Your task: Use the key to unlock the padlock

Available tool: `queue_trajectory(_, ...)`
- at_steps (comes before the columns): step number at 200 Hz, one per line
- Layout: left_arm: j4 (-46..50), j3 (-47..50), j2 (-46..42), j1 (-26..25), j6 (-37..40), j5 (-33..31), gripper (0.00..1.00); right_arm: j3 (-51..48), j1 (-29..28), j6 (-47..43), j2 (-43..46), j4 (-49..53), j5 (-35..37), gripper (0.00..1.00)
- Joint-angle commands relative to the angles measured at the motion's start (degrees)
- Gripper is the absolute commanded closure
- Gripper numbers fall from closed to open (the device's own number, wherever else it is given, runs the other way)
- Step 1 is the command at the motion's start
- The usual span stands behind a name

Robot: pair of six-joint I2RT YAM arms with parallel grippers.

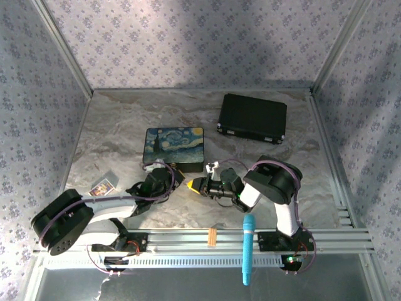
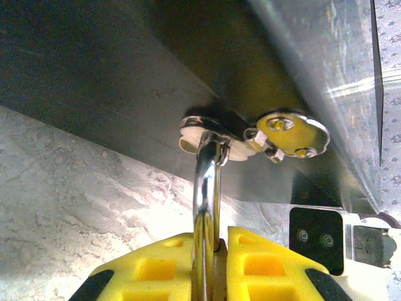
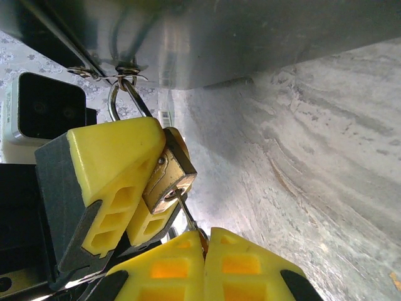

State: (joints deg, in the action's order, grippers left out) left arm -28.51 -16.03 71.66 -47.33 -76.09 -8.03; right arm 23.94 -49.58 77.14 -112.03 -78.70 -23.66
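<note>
The padlock point(image 3: 168, 172) is a small brass body with a silvery shackle point(image 2: 207, 182) hooked through the hasp point(image 2: 210, 128) on the starry-night tin point(image 1: 174, 149). My left gripper point(image 2: 219, 241) is shut on the padlock shackle, its yellow fingers point(image 3: 109, 169) on either side of it. My right gripper point(image 3: 205, 238) is shut on the key point(image 3: 188, 214), whose thin blade enters the keyhole in the padlock's underside. In the top view both grippers point(image 1: 182, 182) point(image 1: 203, 186) meet just in front of the tin, hiding the padlock.
A black case point(image 1: 252, 118) lies at the back right. A blue tool point(image 1: 249, 248) and a small orange piece point(image 1: 212, 236) rest on the front rail. A small printed card point(image 1: 102, 186) lies at the left. Metal frame walls surround the marbled table point(image 1: 113, 138).
</note>
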Motion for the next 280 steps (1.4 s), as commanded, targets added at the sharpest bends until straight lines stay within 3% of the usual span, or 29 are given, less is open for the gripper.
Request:
queue_trajectory(1, -4.8, -1.8, -0.6, -0.1, 0.6, 2.0, 1.0, 1.0, 0.3, -0.1, 0.6, -1.0, 1.3, 1.0)
queue_trajectory(45, -10.0, -0.7, -0.1, -1.3, -2.0, 1.8, 1.0, 3.3, 1.5, 4.6, 1.2, -1.0, -1.3, 1.0)
queue_trajectory(133, -10.2, -1.5, -1.3, -2.5, -0.7, 2.4, 1.0, 8.8, 4.3, 10.1, -0.1, -1.0, -7.5, 1.0)
queue_trajectory(248, -17.5, -0.4, 0.1, -3.2, -3.2, 6.5, 1.0, 9.2, 7.5, 10.5, -2.6, -0.9, -12.0, 1.0)
queue_trajectory(280, -15.2, -1.0, -1.0, -3.3, -2.8, 6.4, 1.0, 9.2, 7.7, 10.3, -2.2, -1.0, -11.7, 1.0)
